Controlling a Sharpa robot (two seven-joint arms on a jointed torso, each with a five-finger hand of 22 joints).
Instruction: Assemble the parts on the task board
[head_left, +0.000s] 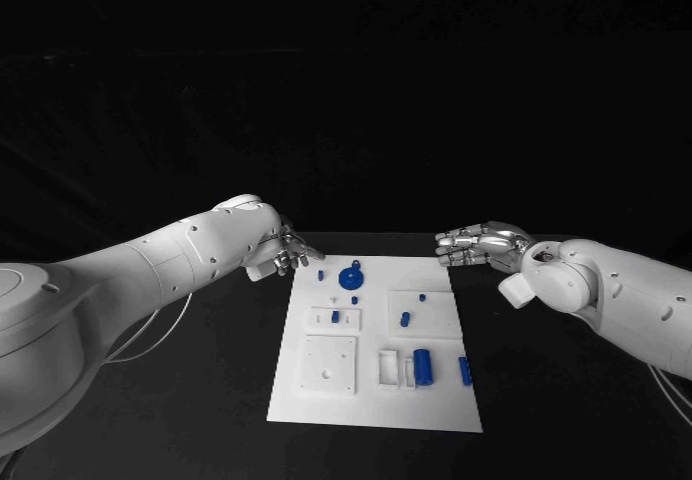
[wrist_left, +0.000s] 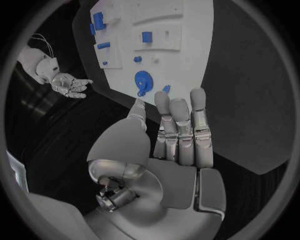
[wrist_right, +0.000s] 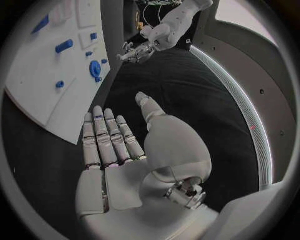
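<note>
No legible writing on anything. White task board (head_left: 372, 400) lies mid-table on the black table (head_left: 577, 420), dark room behind. Blue parts on it: a round disc (head_left: 351, 279) near the far edge, a block (head_left: 421, 366) nearer the robot. Left hand (head_left: 278, 256) beside the board's far left corner, fingers bent, holding nothing. Right hand (head_left: 480, 246) off the far right corner, fingers apart, empty.
</note>
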